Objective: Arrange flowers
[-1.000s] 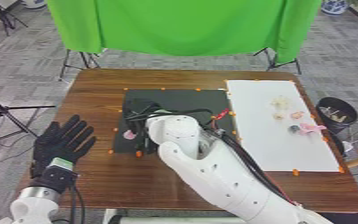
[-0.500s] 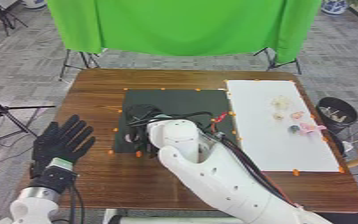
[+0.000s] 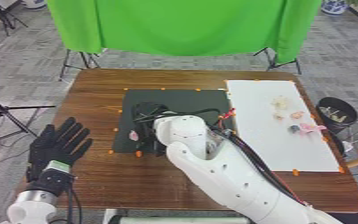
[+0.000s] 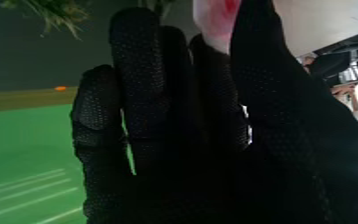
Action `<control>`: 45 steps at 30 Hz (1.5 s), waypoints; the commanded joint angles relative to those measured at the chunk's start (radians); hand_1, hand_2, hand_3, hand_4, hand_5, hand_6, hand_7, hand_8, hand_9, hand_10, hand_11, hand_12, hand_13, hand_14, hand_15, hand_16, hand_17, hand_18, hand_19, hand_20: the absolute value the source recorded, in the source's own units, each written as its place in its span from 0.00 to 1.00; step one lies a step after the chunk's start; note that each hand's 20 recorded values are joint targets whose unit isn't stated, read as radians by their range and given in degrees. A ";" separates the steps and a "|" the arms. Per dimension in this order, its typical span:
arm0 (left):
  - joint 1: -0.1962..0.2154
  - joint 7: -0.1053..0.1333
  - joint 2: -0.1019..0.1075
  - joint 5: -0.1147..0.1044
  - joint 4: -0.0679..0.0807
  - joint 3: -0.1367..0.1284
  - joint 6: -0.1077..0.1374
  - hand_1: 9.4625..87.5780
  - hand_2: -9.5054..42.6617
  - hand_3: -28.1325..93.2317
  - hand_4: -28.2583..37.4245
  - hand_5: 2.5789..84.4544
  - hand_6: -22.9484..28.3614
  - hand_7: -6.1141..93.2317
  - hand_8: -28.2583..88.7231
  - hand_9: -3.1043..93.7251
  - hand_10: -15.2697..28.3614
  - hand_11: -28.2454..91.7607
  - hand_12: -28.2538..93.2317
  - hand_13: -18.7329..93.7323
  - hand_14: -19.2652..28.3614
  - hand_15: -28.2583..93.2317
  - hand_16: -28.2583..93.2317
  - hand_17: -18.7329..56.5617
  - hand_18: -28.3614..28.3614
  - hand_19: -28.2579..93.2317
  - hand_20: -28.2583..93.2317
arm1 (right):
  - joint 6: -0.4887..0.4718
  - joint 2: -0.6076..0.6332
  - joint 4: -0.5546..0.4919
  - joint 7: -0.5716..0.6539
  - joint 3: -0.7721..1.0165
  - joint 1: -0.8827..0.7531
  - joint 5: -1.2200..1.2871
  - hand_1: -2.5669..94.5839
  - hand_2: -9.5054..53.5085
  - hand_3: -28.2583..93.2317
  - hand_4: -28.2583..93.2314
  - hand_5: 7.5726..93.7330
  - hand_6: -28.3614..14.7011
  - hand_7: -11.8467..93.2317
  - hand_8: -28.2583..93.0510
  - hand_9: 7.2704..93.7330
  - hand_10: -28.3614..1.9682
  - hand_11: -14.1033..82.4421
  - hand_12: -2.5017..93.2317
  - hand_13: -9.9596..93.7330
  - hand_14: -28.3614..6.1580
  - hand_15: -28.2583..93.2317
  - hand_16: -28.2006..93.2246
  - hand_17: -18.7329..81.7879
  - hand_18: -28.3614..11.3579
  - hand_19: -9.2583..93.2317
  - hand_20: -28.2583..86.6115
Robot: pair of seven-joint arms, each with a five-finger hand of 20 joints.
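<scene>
Flowers point(image 3: 280, 103) lie on the white sheet point(image 3: 264, 155), well off to the right of the right robot hand point(image 3: 147, 111), which is over the dark mat point(image 3: 189, 97). A pink flower point(image 4: 215, 21) sits between that hand's thumb and fingers; it looks grasped in a light pinch, with the bloom showing past the grip. Some green sprigs point(image 4: 62, 14) are near the same fingertips, just beside them and clear of the pinch. The left robot hand point(image 3: 58, 150) is released, its fingers straight, out to the left of the mat above the brown surface point(image 3: 113, 187).

The step in hand seems to be settling this one bloom among the greenery. Done well, it calls for a pinch only firm enough to stop the flower turning, since petals probably crease and a thin stem may roll between gloved fingertips. The wrist is best turned slowly, so that the stem end points where it should go before the hand lowers. The other fingers want keeping away from the sprigs, which could snag and be dragged along. Once the stem is supported, the thumb should ease off first, then the hand back straight out, so that the bloom is not pulled with it.
</scene>
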 commanded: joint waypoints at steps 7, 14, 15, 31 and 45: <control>0.018 -0.014 -0.017 0.004 -0.004 -0.013 0.001 0.26 0.41 0.83 0.00 0.47 0.63 0.22 0.16 0.39 0.72 0.40 0.33 0.38 0.75 0.54 0.17 0.15 0.77 0.56 0.29 | -0.029 -0.003 -0.058 0.001 0.010 -0.013 0.014 0.48 0.00 0.86 0.00 0.55 0.59 0.27 0.13 0.65 0.46 0.28 0.18 0.75 0.51 0.63 0.41 0.53 0.15 0.90 0.52; 0.033 -0.006 -0.039 0.005 -0.007 -0.016 -0.013 0.26 0.41 0.83 0.00 0.47 0.63 0.22 0.16 0.39 0.72 0.40 0.33 0.38 0.75 0.54 0.17 0.15 0.77 0.56 0.29 | -0.029 0.123 -0.205 0.036 0.112 -0.052 0.071 0.46 0.00 0.86 0.00 0.51 0.56 0.27 0.13 0.58 0.42 0.27 0.18 0.74 0.48 0.64 0.41 0.52 0.13 0.90 0.52; 0.034 -0.003 -0.038 0.005 -0.008 -0.016 -0.014 0.26 0.41 0.83 0.00 0.47 0.63 0.22 0.16 0.39 0.72 0.40 0.33 0.38 0.75 0.54 0.17 0.15 0.77 0.56 0.29 | -0.010 0.156 -0.229 0.061 0.140 -0.064 0.094 0.45 0.00 0.86 0.00 0.50 0.55 0.26 0.13 0.58 0.41 0.27 0.18 0.73 0.47 0.64 0.41 0.51 0.13 0.90 0.52; 0.054 0.031 -0.034 -0.004 -0.014 -0.047 -0.034 0.25 0.41 0.83 0.00 0.47 0.63 0.22 0.16 0.39 0.71 0.40 0.33 0.38 0.75 0.53 0.17 0.15 0.77 0.56 0.29 | 0.101 0.535 -0.375 0.366 0.686 -0.428 0.261 0.45 0.00 0.85 0.00 0.46 0.51 0.25 0.14 0.47 0.38 0.24 0.16 0.68 0.43 0.64 0.38 0.49 0.13 0.88 0.50; 0.069 0.046 -0.039 -0.041 -0.026 -0.049 -0.031 0.25 0.42 0.83 0.00 0.48 0.63 0.22 0.16 0.39 0.71 0.40 0.33 0.38 0.75 0.53 0.17 0.15 0.77 0.56 0.29 | 0.088 0.557 -0.324 0.437 0.788 -0.556 0.284 0.53 0.00 0.86 0.00 0.48 0.53 0.25 0.14 0.46 0.47 0.24 0.15 0.68 0.45 0.62 0.37 0.49 0.12 0.88 0.49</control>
